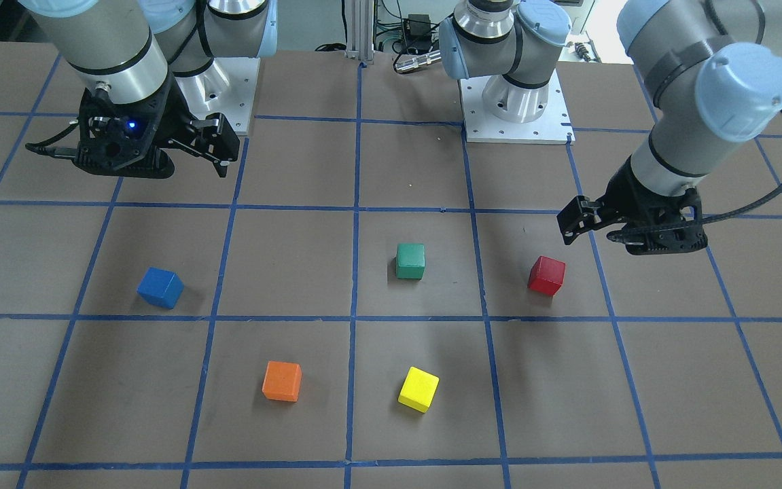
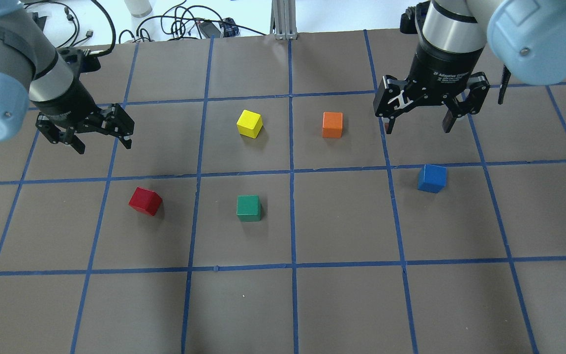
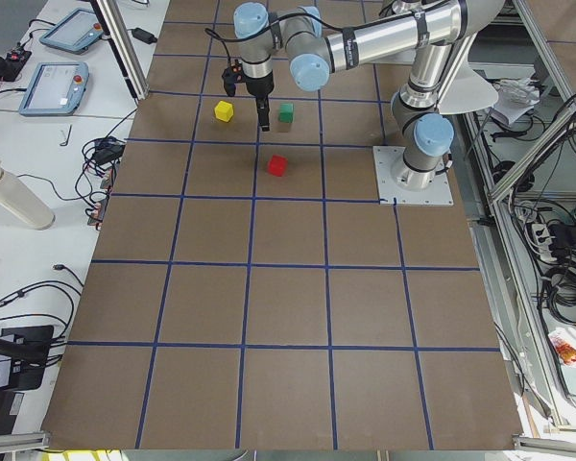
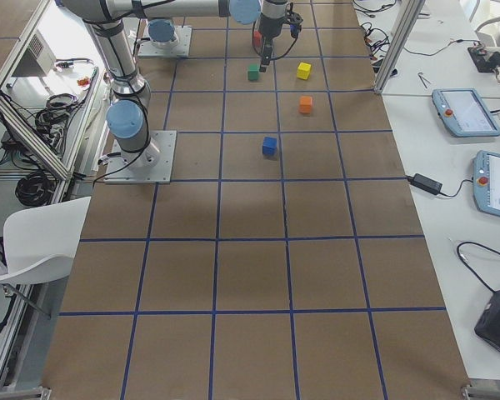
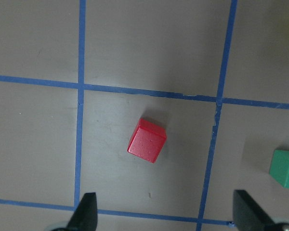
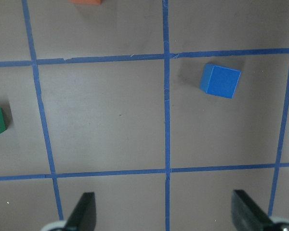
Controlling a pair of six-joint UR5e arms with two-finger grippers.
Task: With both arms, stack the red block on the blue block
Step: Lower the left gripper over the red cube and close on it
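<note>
- The red block (image 2: 145,201) sits on the table (image 2: 312,305) on the robot's left side. It is inside one taped square, turned at an angle to the blue tape lines (image 2: 292,172), and nothing touches it.
- The blue block (image 2: 431,178) sits on the table on the robot's right side, well apart from the red one. It is just inside its square near a tape line and slightly turned, with nothing on top of it.
- The left gripper (image 2: 103,144) hangs above the table near the red block, a little farther from the robot than the block. Its jaws are spread apart and hold nothing. In the left wrist view the red block lies ahead of the two fingertips (image 5: 86,211), roughly centred between them.
- The right gripper (image 2: 418,125) hangs above the table near the blue block, off to one side of the block. Its jaws are wide apart and empty. In the right wrist view the blue block lies ahead and toward one side.
- A green block (image 2: 249,208) sits between the red and blue blocks, nearer the red one.
- A yellow block (image 2: 250,123) and an orange block (image 2: 332,124) sit one row of squares farther from the robot, near each other but not touching.
</note>
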